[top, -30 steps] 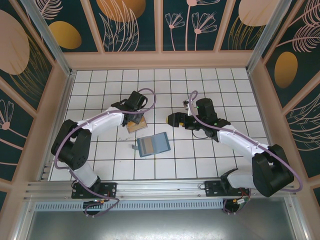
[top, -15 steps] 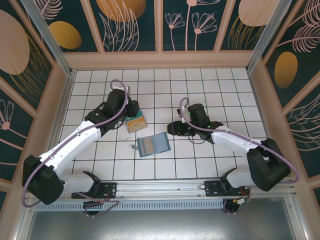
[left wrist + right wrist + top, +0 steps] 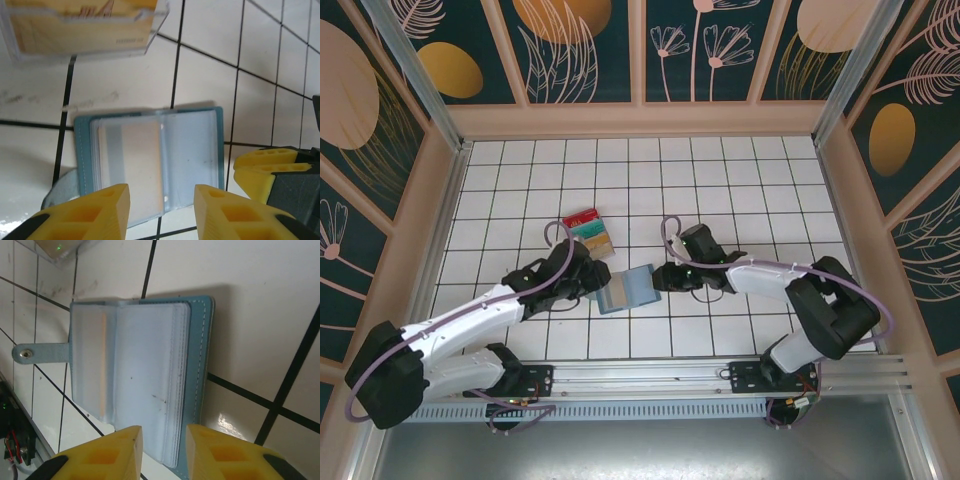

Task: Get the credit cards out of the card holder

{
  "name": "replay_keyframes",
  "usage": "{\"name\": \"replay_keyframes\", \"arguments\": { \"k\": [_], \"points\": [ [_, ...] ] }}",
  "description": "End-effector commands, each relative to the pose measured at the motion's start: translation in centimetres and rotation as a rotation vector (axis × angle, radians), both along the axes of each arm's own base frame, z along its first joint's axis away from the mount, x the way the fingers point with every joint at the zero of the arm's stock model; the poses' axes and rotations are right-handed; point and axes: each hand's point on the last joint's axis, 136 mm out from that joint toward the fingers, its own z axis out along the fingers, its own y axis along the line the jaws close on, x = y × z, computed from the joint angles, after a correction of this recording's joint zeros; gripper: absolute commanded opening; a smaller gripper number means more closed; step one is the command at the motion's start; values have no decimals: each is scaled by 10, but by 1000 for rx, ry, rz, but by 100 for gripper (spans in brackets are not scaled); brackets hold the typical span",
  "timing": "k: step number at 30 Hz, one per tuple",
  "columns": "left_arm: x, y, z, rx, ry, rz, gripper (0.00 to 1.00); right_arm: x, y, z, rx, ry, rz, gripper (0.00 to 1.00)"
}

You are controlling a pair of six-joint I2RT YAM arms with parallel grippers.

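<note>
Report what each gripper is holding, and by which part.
Nothing is held. The left gripper and right gripper both stand open over the unfolded card holder, with no card between their fingers.

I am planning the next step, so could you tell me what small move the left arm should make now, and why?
Probably lower the open left gripper onto the thin tan card sleeved in the left page of the flat slate-blue folding card holder and pinch its edge: the gripper hangs above the holder, and the right gripper hovers at the opposite page.
</note>
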Motion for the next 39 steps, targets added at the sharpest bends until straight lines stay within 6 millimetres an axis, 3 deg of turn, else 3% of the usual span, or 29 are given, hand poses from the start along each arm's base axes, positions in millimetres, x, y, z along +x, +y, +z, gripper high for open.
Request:
{"name": "replay_keyframes", "arguments": {
  "k": [1,4,8,16,25,31,39],
  "points": [
    [1,-10,-4,-70,27,50,40,-1,1,-11,-20,-4,-6,28],
    [-3,-9,-17,-49,58,50,40,-3,2,-17,-38,-1,-9,27],
    [-8,-7,-33,-37,93,57,40,-7,1,-24,-56,12,-18,18],
    [-13,-10,-49,-14,129,33,39,-11,-2,-28,-68,21,-29,11],
    [-17,-8,-68,36,174,28,38,-14,-1,-28,-69,22,-28,10],
    [-17,-9,-73,54,187,26,37,-15,-1,-28,-69,21,-29,10],
    [-12,-32,-59,-56,136,-27,39,-16,0,-29,-70,26,-27,10]
  ]
}}
